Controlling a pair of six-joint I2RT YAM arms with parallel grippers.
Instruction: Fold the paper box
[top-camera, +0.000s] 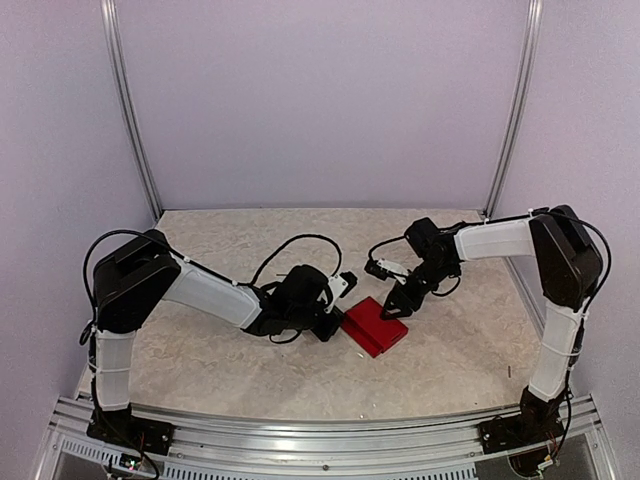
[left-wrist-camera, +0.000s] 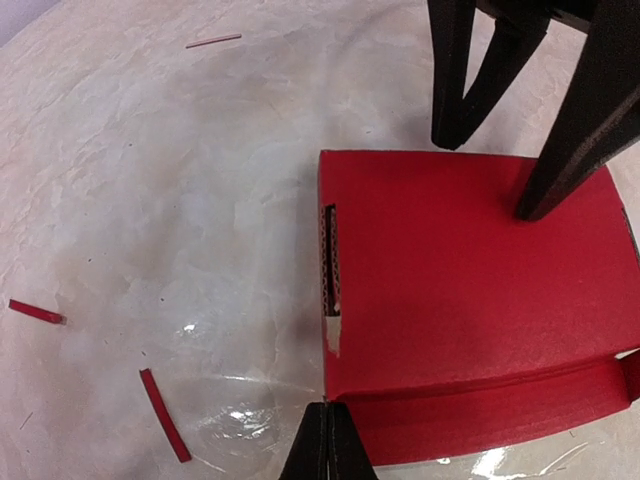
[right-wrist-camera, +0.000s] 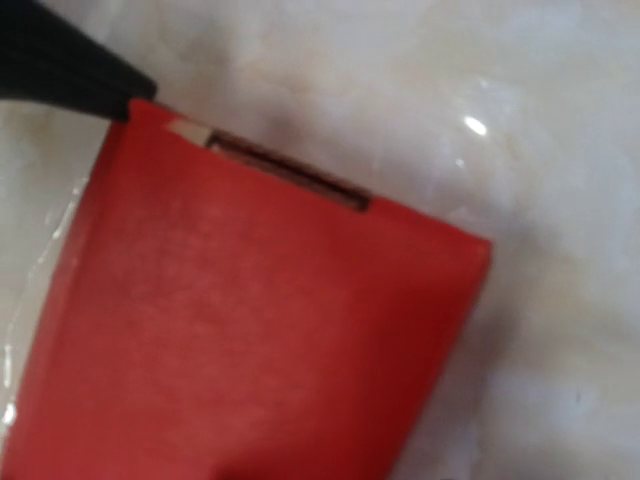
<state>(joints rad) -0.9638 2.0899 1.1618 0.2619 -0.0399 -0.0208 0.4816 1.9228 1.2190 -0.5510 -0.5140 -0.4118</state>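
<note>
The bright red, flat rectangular box of thin card (top-camera: 375, 326) lies flat on the pale marbled table top (top-camera: 200, 360), with one gripper at each side of it. The left gripper (left-wrist-camera: 326, 442) is low at one corner of the box. Its black fingers are pressed together, and their tip touches that corner; I see nothing held between them.

The right gripper (top-camera: 399, 307) stands over the opposite side of the box. Its fingers (left-wrist-camera: 585, 120) are spread: one tip rests on the red top face, and the other comes down just beyond the box's edge.

One side of the box has a narrow slot (left-wrist-camera: 330, 255), with a small white torn spot at its end. Beyond this slotted side, apart from the box, some small red card strips (left-wrist-camera: 165, 416) lie on the table.
</note>
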